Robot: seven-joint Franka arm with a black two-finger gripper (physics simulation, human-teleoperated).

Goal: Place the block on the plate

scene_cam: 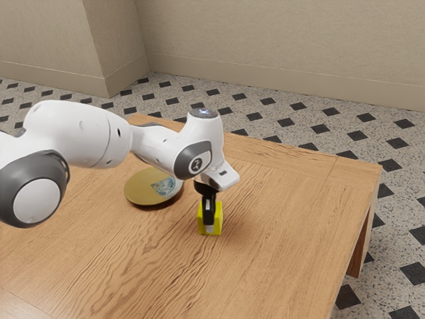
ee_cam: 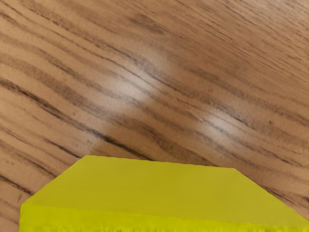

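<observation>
Item: one block, bright yellow, plain, flat-faced. Location: near the center of the exterior view, slightly below the middle of the frame. Off the plate, apart from it, toward the exterior view's right and a little lower in the frame. Whether its underside touches the counter cannot be told. In the wrist view: a broad top face and a brighter side face, directly by the hand.

Item: one hand, black, two-fingered, pointing downward. Location: center of the exterior view, lowered to the block, its lower end overlapping the block's near side. State: whether spread or pinching the block cannot be told.

Item: one plate, round, golden yellow, bearing a blue-and-white decoration. Location: left of center in the exterior view, resting on the counter; part of its far side lies behind the arm.

Item: one arm, white with dark gray joints. Entering at the left edge of the frame, reaching toward the exterior view's right, over the counter.

Item: one counter, brown wood, pronounced grain; two pale patches of light on it in the wrist view.

Surroundings: speckled floor with dark diamond insets; beige wall across the upper frame.
</observation>
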